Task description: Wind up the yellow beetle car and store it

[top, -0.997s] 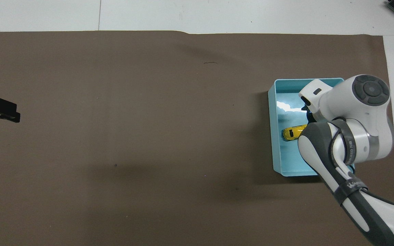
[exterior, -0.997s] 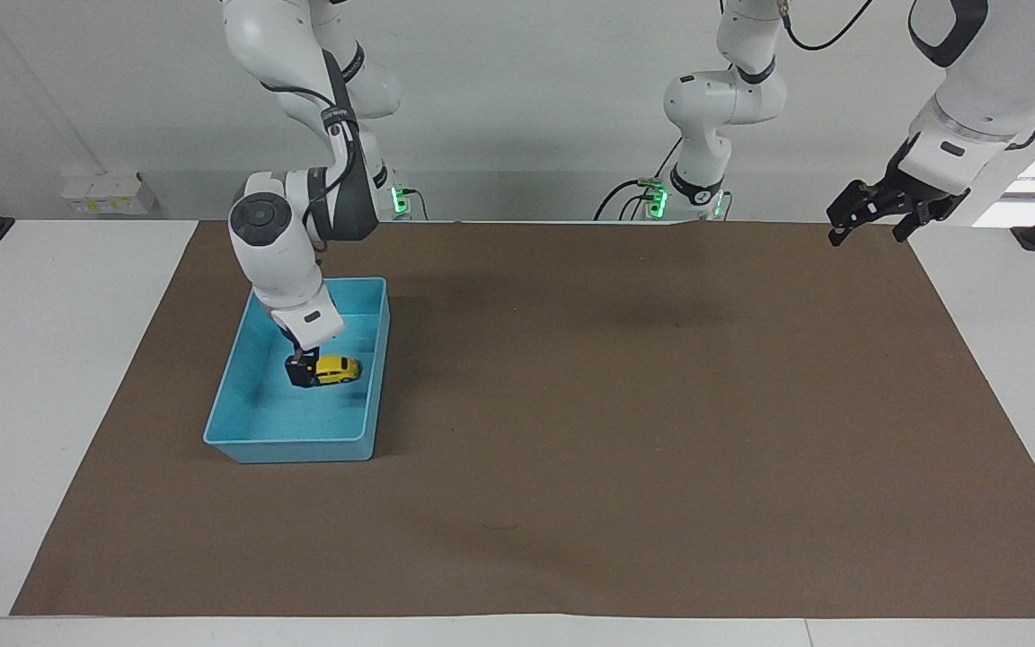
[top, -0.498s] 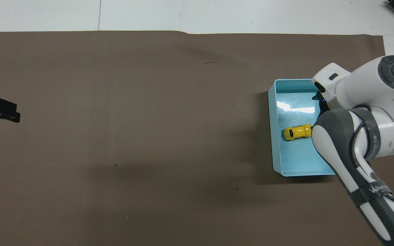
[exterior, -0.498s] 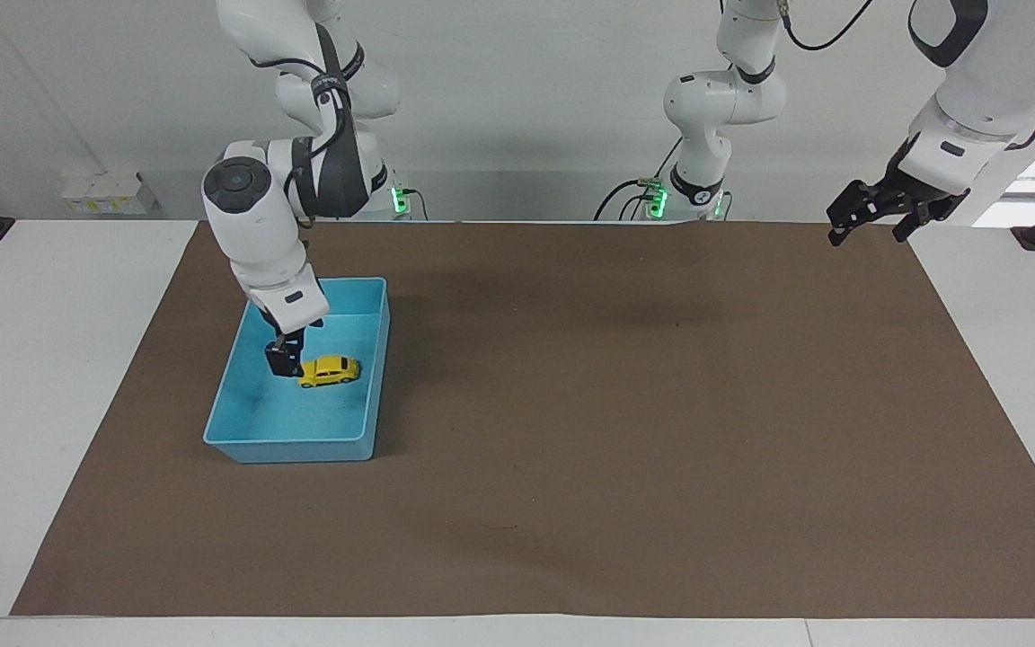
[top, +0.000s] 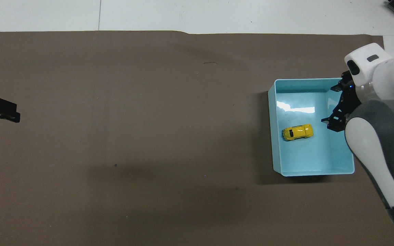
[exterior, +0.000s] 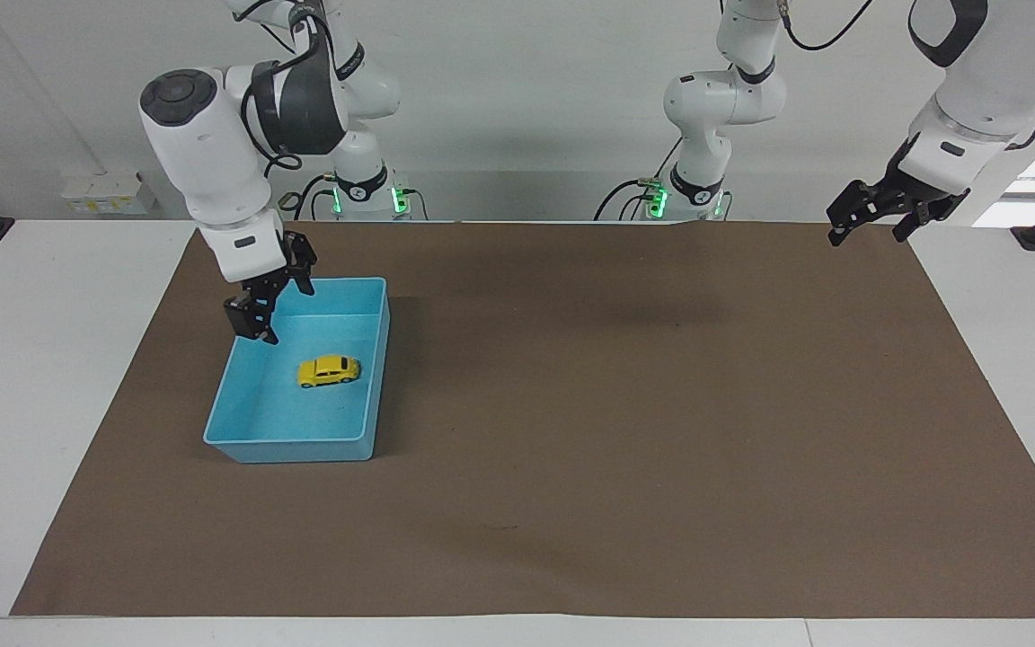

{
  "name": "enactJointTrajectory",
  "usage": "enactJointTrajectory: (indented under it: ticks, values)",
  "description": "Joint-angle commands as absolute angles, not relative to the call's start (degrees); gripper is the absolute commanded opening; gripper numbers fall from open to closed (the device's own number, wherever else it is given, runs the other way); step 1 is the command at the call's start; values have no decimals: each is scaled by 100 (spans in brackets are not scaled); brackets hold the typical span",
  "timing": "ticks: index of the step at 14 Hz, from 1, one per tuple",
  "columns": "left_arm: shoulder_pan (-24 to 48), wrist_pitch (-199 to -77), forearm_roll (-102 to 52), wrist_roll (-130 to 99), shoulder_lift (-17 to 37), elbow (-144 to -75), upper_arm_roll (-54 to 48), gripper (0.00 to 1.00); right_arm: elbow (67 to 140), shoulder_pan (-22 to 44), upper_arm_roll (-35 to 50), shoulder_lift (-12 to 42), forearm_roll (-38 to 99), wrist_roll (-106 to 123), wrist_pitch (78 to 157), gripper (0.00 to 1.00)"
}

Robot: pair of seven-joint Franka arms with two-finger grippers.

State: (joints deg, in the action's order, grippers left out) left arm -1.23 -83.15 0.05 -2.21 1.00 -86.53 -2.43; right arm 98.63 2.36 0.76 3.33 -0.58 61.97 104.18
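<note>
Toy safely stowed: the tiny bright-yellow beetle car (exterior: 329,370) (top: 297,132), with its rounded body, dark windows and small black wheels, sits on its wheels on the floor of the shallow light-blue rectangular plastic bin (exterior: 375,364) (top: 271,136), near the middle and clear of all four walls. The bin rests on the brown paper mat (exterior: 625,404) (top: 132,136) that covers most of the white table (exterior: 41,377) (top: 217,15), toward the right arm's end.

The right gripper (exterior: 258,313) (top: 337,111), black and two-fingered on a white-and-grey arm, hangs in the air over the bin, on the side toward the table's edge. Its jaws stand apart and hold nothing; there is open air between the fingertips and the car, and the gripper touches neither the car nor the bin.

The left gripper (exterior: 868,216) (top: 0,109) waits raised over the mat's edge at the left arm's end of the table, well apart from the bin. Its black fingers are spread and empty.

At the arms' bases, small green lights (exterior: 657,199) glow beside black cables.
</note>
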Motion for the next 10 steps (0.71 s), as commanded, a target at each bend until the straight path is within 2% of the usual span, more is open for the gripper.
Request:
enactJointTrajectory:
  ticks: [1,6,10]
  values:
    - [-211,-8218,79,-264,53,-8640,-308,100,9485,114,114,194,53,5373,9916,100]
    - [-211,-8218,79,-264,53,-8640,-308,100,9132,114,167,26,88,3416,9405,100]
    - [-211,-8218,79,-264,53,-8640,-308,100,9123,123,106,-211,518,1604,9430,100]
